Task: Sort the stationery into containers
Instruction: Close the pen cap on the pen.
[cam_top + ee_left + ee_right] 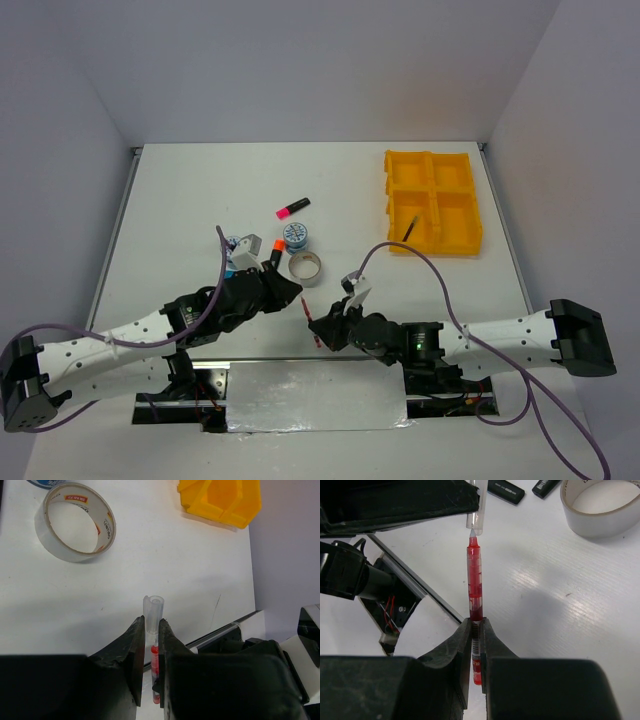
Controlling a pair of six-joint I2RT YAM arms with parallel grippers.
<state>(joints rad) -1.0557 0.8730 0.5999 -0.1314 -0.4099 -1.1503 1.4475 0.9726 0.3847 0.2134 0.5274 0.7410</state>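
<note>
Above the table, the right hand partly hides the pen.

The black right gripper pinches a translucent red pen. The cap in the black left gripper is clear. Beyond that gripper, the tape ring is silvery (red-and-yellow print inside), the tray is bright yellow-orange and the table is white.
</note>
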